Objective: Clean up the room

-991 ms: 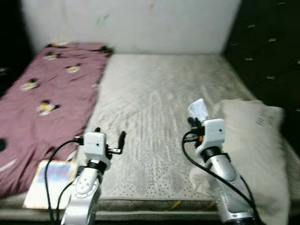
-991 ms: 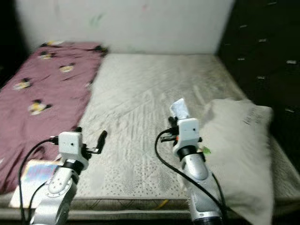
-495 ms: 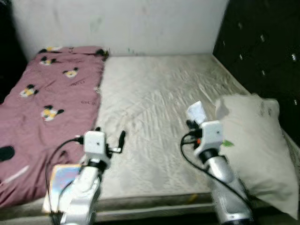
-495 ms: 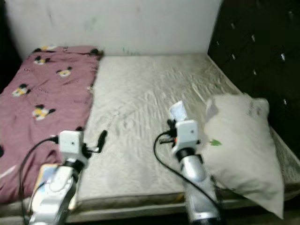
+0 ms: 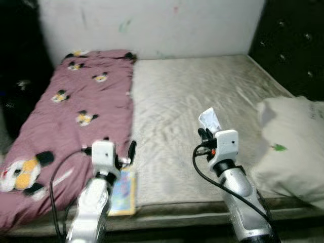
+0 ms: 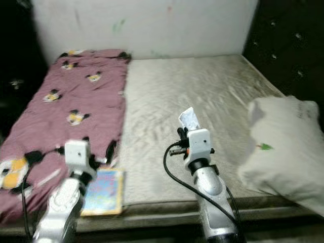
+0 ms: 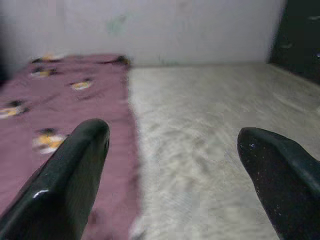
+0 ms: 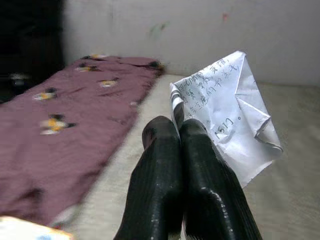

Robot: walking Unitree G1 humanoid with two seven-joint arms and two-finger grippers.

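crumpled paper scrap (image 8: pixel 227 112), likely light and flimsy, pinched at one edge by closed right gripper (image 8: pixel 179 132) above mattress (image 5: pixel 202 96) front edge; left gripper (image 7: pixel 175 145) wide open, empty.

My two arms are silver metal tubes, jointed in rounded segments, each capped at the wrist by a boxy white housing. The left gripper (image 5: pixel 119 152) carries long glossy black fingers (image 7: pixel 70 180) with smooth, rounded tips. The right gripper (image 6: pixel 183 132) has black fingers (image 8: pixel 165 190) with a finely ribbed surface. Behind each gripper, a black cable loops out from the white housing and runs back down along the silver forearm. Just behind the right gripper I see a small orange-red mark on the side of its housing, and a dark round dot on the housing's face.
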